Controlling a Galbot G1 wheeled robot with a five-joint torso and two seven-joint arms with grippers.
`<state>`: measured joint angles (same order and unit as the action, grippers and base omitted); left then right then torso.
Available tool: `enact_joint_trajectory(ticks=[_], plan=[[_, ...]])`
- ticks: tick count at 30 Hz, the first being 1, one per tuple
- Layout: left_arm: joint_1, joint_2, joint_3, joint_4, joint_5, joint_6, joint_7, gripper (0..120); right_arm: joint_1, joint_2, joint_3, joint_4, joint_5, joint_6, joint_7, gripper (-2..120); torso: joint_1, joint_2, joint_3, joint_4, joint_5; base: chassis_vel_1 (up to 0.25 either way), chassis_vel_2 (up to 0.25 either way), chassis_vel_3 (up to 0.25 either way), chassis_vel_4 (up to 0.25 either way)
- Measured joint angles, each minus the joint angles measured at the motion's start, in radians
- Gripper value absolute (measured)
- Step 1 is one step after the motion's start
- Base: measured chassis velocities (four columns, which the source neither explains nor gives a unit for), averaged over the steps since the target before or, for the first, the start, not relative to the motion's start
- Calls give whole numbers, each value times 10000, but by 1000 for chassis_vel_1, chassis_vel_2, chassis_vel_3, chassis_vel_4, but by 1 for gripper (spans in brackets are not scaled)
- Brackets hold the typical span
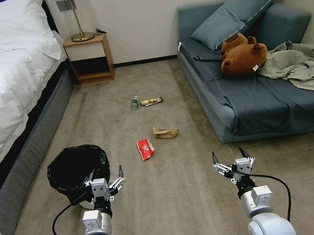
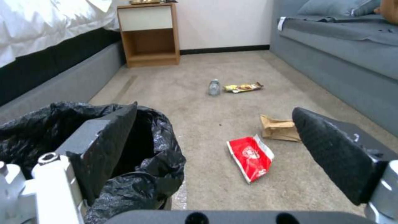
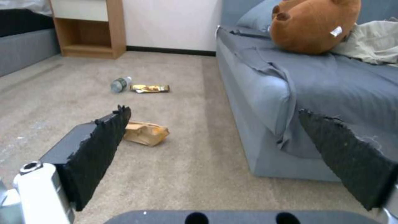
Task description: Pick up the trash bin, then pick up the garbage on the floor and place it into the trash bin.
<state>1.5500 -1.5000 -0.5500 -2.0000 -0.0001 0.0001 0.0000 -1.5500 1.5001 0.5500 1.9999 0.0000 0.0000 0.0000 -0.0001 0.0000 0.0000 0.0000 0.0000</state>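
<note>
Beige carpet (image 1: 183,191) runs between the white bed (image 1: 0,85) on the left and the grey-blue sofa (image 1: 263,98) on the right, with a wooden nightstand (image 1: 90,57) against the far wall. The bin (image 1: 78,169), lined with a crinkled black bag, stands on the floor beside the bed frame, close in on the robot's left.

The left hand (image 1: 106,176) hangs at the near rim of the bin, its fingers spread wide; in the left wrist view one finger (image 2: 108,141) sits right at the bag's edge, though I cannot tell if it touches, and the other stands apart over bare carpet. The right hand (image 1: 228,156) hovers above the floor near the sofa's front corner, fingers also spread and gripping nothing.

Four bits of litter lie on the carpet ahead. A red packet (image 1: 145,149) lies nearest, between the two hands and a little beyond them. Just past it to the right sits a crumpled brown bag (image 1: 165,132). Farther off, toward the nightstand, a small bottle (image 1: 134,102) lies on its side with a gold wrapper (image 1: 151,101) just beside it.

On the sofa a brown bear (image 1: 242,55) lies next to a rumpled olive cloth (image 1: 299,66) and a pillow (image 1: 234,15)
</note>
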Motion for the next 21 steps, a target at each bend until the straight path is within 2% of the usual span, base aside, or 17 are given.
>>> enact_joint_trajectory(ticks=[21], plan=[[0, 0, 0, 0, 0, 0, 0, 100, 0, 0, 0, 0, 0, 0, 0, 100, 0, 0, 0, 0, 0, 0, 0, 0, 0]])
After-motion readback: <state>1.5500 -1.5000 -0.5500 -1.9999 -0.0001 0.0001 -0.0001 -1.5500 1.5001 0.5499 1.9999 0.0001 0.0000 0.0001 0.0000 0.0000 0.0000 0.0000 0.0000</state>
